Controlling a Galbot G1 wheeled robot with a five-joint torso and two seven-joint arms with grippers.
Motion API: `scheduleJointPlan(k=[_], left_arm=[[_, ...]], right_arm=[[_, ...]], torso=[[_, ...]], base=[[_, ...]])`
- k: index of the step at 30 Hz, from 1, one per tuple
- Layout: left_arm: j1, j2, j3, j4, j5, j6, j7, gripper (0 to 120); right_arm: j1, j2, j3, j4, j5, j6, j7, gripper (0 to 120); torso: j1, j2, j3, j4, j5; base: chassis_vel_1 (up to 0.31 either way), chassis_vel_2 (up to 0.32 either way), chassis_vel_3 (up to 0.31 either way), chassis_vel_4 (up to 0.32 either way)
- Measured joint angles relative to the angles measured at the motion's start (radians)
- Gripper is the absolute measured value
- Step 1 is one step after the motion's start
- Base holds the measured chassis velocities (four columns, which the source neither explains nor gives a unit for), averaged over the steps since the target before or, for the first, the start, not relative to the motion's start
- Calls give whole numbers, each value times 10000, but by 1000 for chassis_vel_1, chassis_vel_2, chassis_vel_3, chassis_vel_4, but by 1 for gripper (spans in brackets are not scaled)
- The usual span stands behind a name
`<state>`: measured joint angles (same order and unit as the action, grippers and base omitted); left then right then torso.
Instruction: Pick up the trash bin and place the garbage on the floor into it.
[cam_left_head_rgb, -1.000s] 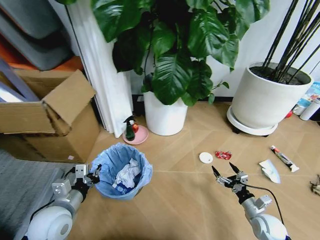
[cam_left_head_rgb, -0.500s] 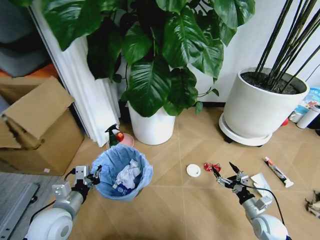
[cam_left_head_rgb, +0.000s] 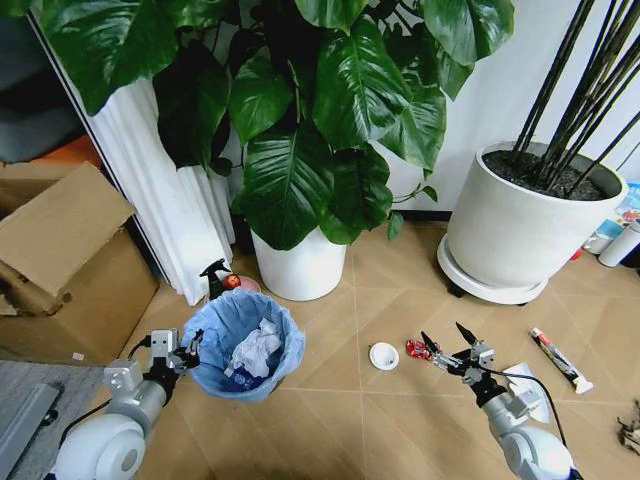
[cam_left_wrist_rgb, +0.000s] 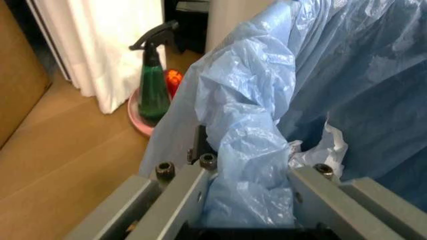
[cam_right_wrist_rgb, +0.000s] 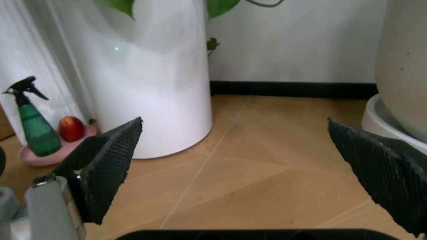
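The trash bin (cam_left_head_rgb: 243, 345), lined with a crinkled light-blue bag, holds crumpled white paper. My left gripper (cam_left_head_rgb: 189, 350) is shut on the bin's near rim; in the left wrist view the bag (cam_left_wrist_rgb: 267, 125) bunches between the fingers (cam_left_wrist_rgb: 193, 195). On the floor (cam_left_head_rgb: 330, 420) lie garbage pieces: a white disc (cam_left_head_rgb: 383, 355), a red wrapper (cam_left_head_rgb: 418, 349), a white scrap (cam_left_head_rgb: 530, 385) and a tube (cam_left_head_rgb: 560, 360). My right gripper (cam_left_head_rgb: 448, 345) hangs open well above the floor, beside the red wrapper. Its black fingertips (cam_right_wrist_rgb: 107, 165) stand wide apart.
A white plant pot (cam_left_head_rgb: 302, 265) stands behind the bin, a larger one (cam_left_head_rgb: 520, 230) at the right. A green spray bottle (cam_left_head_rgb: 215, 282) on a pink dish sits by the white curtain (cam_left_head_rgb: 165, 210). A cardboard box (cam_left_head_rgb: 60, 270) is at the left.
The whole head view has shifted, so the camera has moved; the litter now sits closer to my right gripper. Both grippers keep their states.
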<state>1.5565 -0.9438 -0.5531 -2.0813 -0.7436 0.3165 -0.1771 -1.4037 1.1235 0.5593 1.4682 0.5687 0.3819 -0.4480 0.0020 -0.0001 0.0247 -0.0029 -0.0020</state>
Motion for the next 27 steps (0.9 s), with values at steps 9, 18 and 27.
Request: scheduleJointPlan(k=[9,18,27], left_arm=[[7,-12,3,0,-1,9,-9,1],[38,-23,46,-1,12,16,-15,1],[49,6,46,-2,-12,22,-23,1]], right_arm=[[-5,-34,-15,10,12,-1,0,100],[-16,-37,-160,-85,-16,227,47,100],[117,-35,-401,-206,-14,329,70,100]], torso=[[0,0,0,4,2],[0,0,0,2,1],[0,0,0,2,1]], base=[[-99,31,114,-19],[-85,12,80,-22],[-16,1,13,-2]])
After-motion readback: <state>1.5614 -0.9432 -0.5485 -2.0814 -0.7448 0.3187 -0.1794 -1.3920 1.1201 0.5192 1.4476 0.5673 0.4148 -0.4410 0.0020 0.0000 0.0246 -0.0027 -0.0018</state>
